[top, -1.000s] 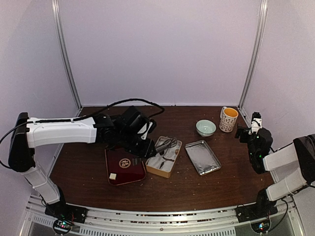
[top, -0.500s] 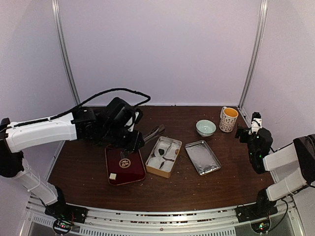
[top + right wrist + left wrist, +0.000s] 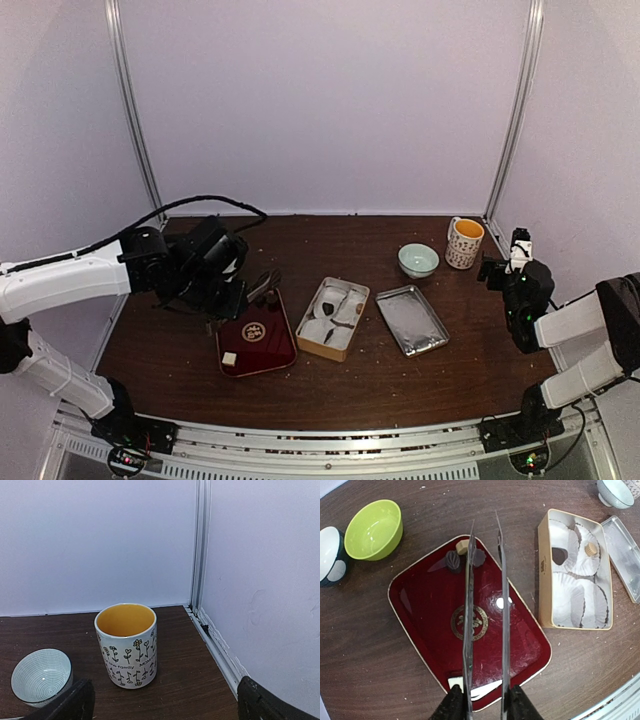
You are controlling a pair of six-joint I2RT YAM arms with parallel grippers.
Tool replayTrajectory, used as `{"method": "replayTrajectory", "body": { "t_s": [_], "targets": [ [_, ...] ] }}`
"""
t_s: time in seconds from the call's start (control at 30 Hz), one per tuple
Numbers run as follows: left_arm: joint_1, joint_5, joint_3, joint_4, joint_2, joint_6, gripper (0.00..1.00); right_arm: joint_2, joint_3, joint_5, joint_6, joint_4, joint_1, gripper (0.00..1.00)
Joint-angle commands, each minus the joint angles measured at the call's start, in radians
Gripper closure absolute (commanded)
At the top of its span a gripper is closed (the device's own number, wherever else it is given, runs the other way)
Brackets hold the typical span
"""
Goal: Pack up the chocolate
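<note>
Two dark chocolate lumps (image 3: 453,560) lie at the 12 o'clock corner of the red tray (image 3: 420,610), one on either side of a tweezer blade, with a tan round piece (image 3: 462,546) just beyond them at the rim. The tweezers (image 3: 468,605), tips apart and empty, are clamped in the left gripper (image 3: 485,709) above the tray. A pale cube (image 3: 455,682) sits at the tray's 6 o'clock edge. At 3 o'clock of the tray stands an open box (image 3: 543,580) of white paper cups (image 3: 580,600), and at 10 o'clock a green bowl (image 3: 374,528). The right gripper (image 3: 165,707), spread wide and holding nothing, faces a flowered mug (image 3: 126,645) at the 2 o'clock corner of the table (image 3: 40,630)
</note>
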Motion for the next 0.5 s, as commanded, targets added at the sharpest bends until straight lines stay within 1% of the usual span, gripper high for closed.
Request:
{"method": "replayTrajectory", "body": {
  "t_s": [0.0, 0.2, 0.47],
  "targets": [
    [0.004, -0.039, -0.02, -0.014, 0.008, -0.031, 0.71, 0.002, 0.012, 0.008, 0.011, 0.001, -0.007, 0.0],
    [0.004, -0.055, -0.024, -0.014, 0.044, -0.029, 0.71, 0.001, 0.013, 0.009, 0.011, 0.001, -0.007, 0.0],
    [0.004, -0.042, -0.014, -0.005, 0.109, -0.017, 0.71, 0.001, 0.013, 0.008, 0.011, 0.001, -0.007, 0.0]
  ]
}}
